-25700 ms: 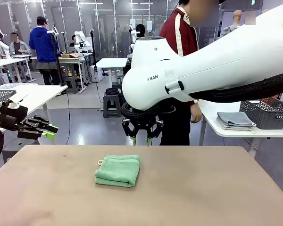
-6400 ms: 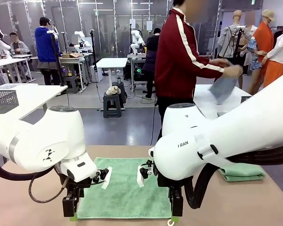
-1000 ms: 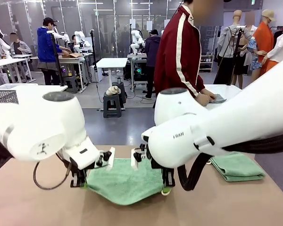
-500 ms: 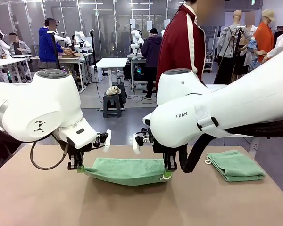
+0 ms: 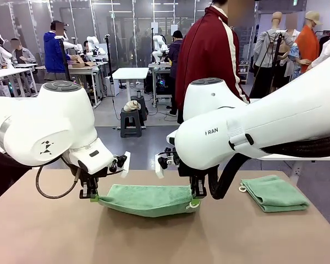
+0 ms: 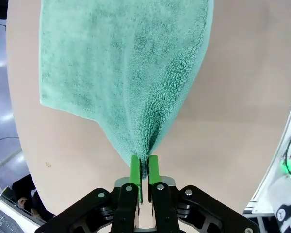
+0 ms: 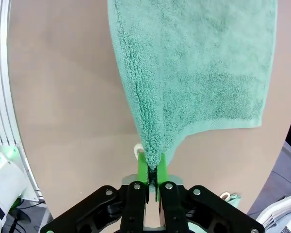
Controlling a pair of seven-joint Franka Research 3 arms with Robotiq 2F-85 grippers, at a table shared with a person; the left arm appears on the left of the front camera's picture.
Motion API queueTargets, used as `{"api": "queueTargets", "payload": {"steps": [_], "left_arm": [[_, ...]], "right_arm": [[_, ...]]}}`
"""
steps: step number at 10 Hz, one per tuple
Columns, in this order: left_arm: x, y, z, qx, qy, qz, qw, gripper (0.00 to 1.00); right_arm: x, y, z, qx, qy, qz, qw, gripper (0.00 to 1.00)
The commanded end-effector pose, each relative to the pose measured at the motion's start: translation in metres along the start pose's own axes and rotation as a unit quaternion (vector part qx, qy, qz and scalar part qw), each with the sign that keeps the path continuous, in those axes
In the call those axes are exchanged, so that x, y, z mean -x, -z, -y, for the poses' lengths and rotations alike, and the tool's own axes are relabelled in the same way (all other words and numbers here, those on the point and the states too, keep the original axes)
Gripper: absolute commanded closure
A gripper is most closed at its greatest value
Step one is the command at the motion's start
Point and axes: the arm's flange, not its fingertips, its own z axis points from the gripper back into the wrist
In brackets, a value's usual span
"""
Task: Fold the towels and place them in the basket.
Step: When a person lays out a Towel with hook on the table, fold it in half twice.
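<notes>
Your left pincer [image 5: 92, 196] and right pincer [image 5: 196, 203] each clamp one end of the towel [image 5: 146, 199], sagging between them near the bench's [image 5: 55, 236] far edge; a folded towel [image 5: 275, 193] lies toward its far right corner.

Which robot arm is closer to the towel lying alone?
Right. The right jaws pinch the held towel at its end nearest the lone towel; left jaws pinch the far end.

The held towel [image 5: 146, 199] is showing plain mint green, like the folded towel [image 5: 275, 193]. The desk [image 5: 38, 236] is looking pale brown; the left fingers [image 6: 135, 171] are wearing bright green pads.
</notes>
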Motion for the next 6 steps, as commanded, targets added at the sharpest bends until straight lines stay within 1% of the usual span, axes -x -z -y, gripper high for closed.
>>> {"api": "queueTargets", "payload": {"steps": [1, 4, 5, 6], "left_arm": [[0.0, 0.0, 0.002, -0.001, 0.001, -0.001, 1.0, 0.92], [0.0, 0.0, 0.0, 0.0, 0.0, 0.0, 1.0, 0.92], [0.002, -0.008, -0.018, 0.01, 0.003, 0.002, 1.0, 0.92], [0.009, -0.02, -0.044, 0.021, -0.003, -0.002, 1.0, 0.92]], "right_arm": [[0.001, 0.001, -0.003, 0.0, 0.004, -0.001, 1.0, 0.92], [0.0, 0.0, 0.0, 0.0, 0.0, 0.0, 1.0, 0.92], [0.002, -0.007, 0.019, -0.033, -0.003, 0.03, 0.999, 0.92], [0.003, -0.013, 0.043, -0.043, -0.009, 0.039, 0.998, 0.92]]}}
